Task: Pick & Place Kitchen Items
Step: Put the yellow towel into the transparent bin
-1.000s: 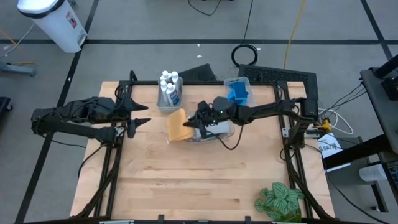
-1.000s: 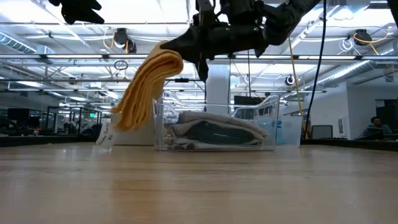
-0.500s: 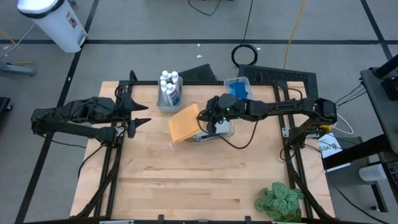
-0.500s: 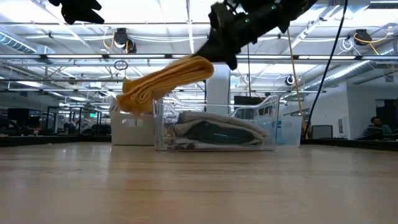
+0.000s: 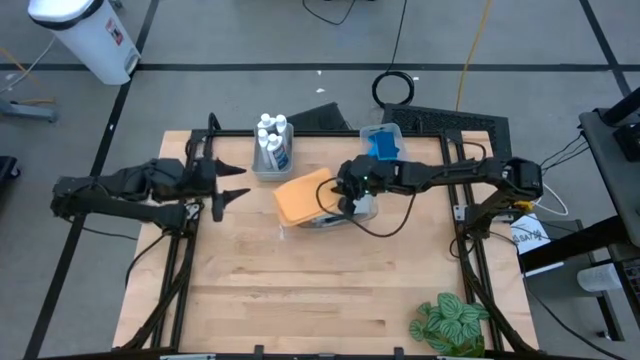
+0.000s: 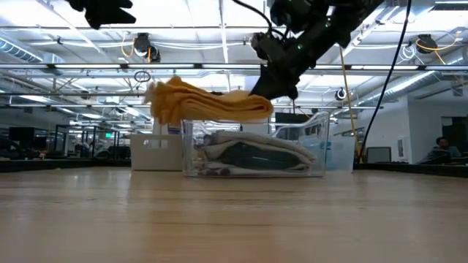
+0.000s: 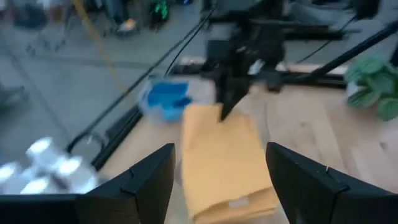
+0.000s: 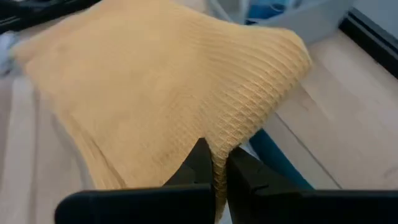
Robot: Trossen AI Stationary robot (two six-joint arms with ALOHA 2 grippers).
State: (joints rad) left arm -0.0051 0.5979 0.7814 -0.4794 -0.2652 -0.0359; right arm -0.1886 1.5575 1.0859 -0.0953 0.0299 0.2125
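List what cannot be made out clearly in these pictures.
- Cloths in the clear bin: high view, covered by the orange cloth and right gripper.
- White bottles: left wrist view, blurred.
- Blue sponges: high view, too small to count.
- Left gripper: low view, cut off by the top edge.

The right arm reached in from the tabletop's right edge toward the middle of its far half, elbow bent and forearm sloping down toward the gripper. Its right gripper (image 5: 345, 190) hung above the surface, pointing left, its fingers (image 8: 200, 163) pinched tight together. The left arm lay folded along the tabletop's left edge, raised off the surface. Its left gripper (image 5: 232, 181) pointed right toward the centre, fingers (image 7: 148, 184) spread wide apart and holding nothing.
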